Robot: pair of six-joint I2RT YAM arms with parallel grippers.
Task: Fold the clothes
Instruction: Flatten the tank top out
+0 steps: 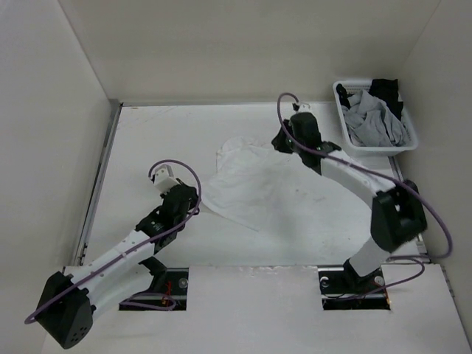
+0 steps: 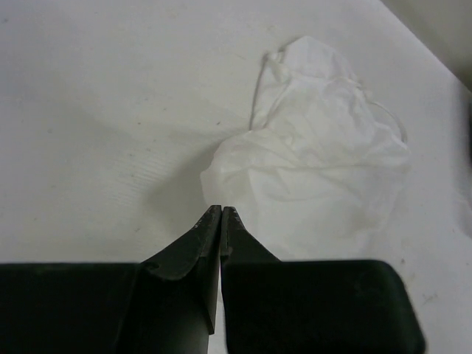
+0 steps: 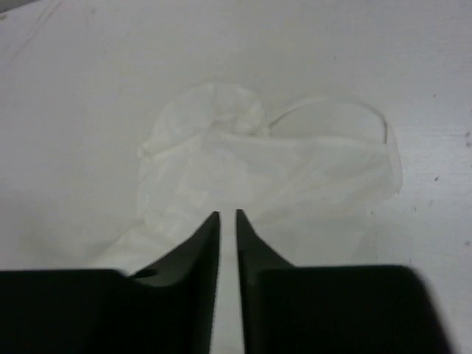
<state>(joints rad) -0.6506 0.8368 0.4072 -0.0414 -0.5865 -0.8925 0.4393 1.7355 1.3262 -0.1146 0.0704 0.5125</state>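
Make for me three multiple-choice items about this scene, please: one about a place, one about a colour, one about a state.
1. Where does the bin stand?
A. at the far right corner of the table
B. at the near left corner
C. between the two arm bases

2. What colour is the garment spread on the table?
A. black
B. white
C. red

3. How do the fingers of the left end effector stand?
A. wide apart
B. shut, tips touching
C. hidden from every view

Answers:
1 A, since the top view shows it at the far right corner.
2 B, since every view shows plain white fabric.
3 B, since the left wrist view shows the two tips pressed together.
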